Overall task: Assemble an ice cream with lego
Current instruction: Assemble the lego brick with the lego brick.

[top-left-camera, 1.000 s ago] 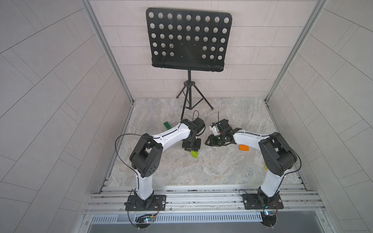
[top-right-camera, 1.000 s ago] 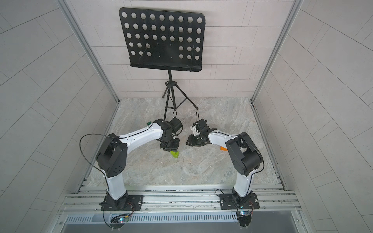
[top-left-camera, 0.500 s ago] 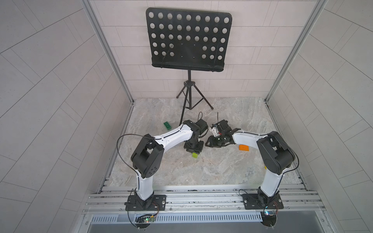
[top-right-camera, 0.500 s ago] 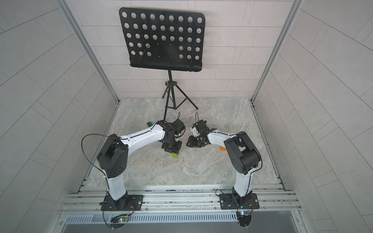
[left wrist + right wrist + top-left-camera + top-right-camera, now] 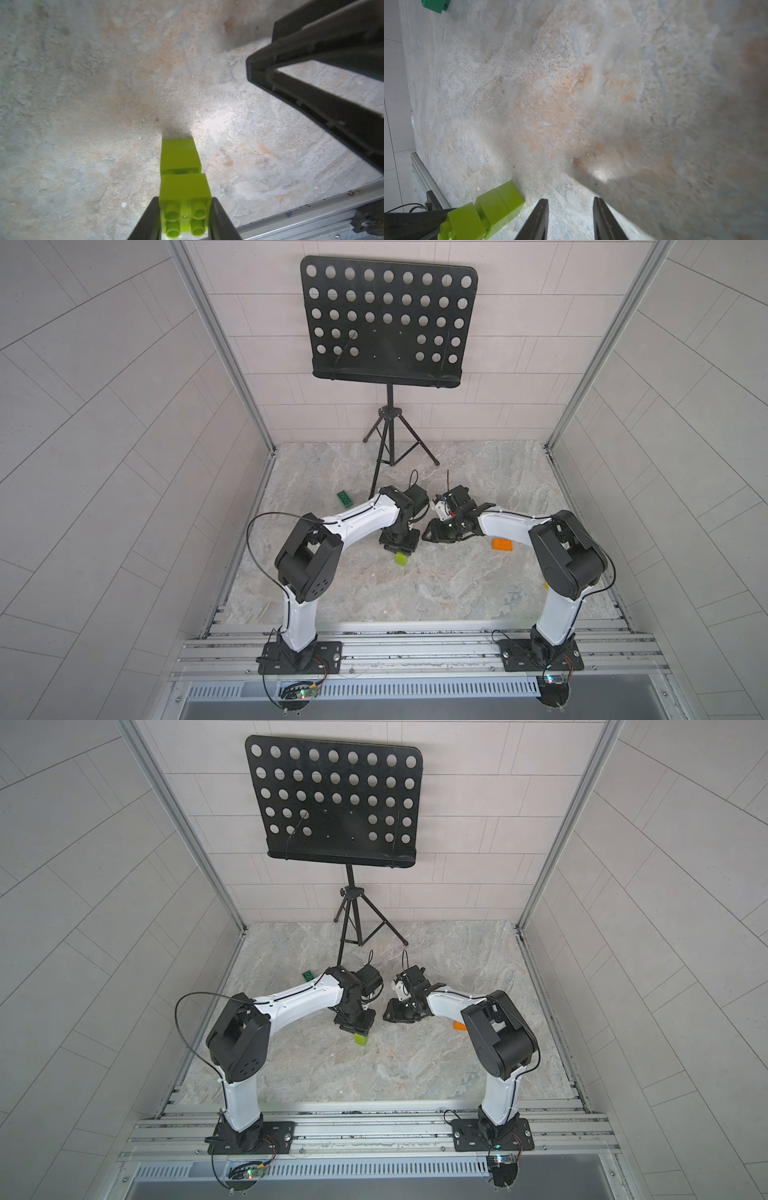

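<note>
My left gripper (image 5: 185, 216) is shut on the top brick of a lime-green lego stack (image 5: 180, 160), the narrow stem of the ice cream. That stack of three bricks points down at the table, and a thin gap with studs shows under the held brick. In both top views the stack (image 5: 401, 559) (image 5: 360, 1039) hangs below the left gripper (image 5: 400, 547) near the table's middle. My right gripper (image 5: 569, 218) is open and empty, just to the right of the stack (image 5: 492, 205). A dark green brick (image 5: 345, 498) (image 5: 436, 5) lies at the back left. An orange piece (image 5: 502, 544) lies under the right arm.
A black music stand (image 5: 386, 323) on a tripod (image 5: 390, 448) stands at the back centre, its legs close behind both wrists. Tiled walls close in the left and right sides. A metal rail (image 5: 415, 639) runs along the front edge.
The left wrist has shifted slightly toward the right arm while the lime-green stack stays at about the same spot. The right gripper has hardly moved.
</note>
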Motion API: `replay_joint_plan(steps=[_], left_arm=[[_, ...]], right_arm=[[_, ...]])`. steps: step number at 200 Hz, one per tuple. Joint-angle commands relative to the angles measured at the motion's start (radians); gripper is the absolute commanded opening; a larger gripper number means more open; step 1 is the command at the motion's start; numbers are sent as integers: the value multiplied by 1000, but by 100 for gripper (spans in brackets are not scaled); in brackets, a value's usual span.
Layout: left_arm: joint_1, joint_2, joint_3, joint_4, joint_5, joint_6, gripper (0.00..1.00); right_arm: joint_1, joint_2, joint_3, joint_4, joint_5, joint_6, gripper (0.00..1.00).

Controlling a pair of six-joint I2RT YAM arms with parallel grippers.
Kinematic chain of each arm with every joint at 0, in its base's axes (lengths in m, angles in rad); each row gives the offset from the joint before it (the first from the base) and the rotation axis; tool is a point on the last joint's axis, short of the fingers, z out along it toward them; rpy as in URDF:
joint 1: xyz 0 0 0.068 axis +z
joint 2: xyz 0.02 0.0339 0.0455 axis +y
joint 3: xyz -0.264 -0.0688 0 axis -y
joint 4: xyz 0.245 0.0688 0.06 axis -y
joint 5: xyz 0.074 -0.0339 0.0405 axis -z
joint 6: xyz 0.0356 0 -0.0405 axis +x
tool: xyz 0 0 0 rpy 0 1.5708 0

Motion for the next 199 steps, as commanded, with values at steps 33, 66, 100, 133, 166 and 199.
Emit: replay_joint_plan(steps=[33,66,100,133,166,199], left_arm=[[-1,30,0,-17,-25,17,20],[-7,34,-5,-22,-17,22,21],[-24,40,-30,-18,-84,10,22],[-46,27,-98,44,-131,-23,22],[-46,39,-142,92,-111,-48,24],[-46,55,-151,99,-106,-50,32]], right_arm=[[8,18,19,-21,-2,-17,40],[9,20,21,-23,-2,-19,40],[9,20,20,-23,-4,-19,40],[10,20,21,-23,-4,-19,40],[10,21,22,-23,-4,-19,40],[9,21,22,-23,-5,-19,41]])
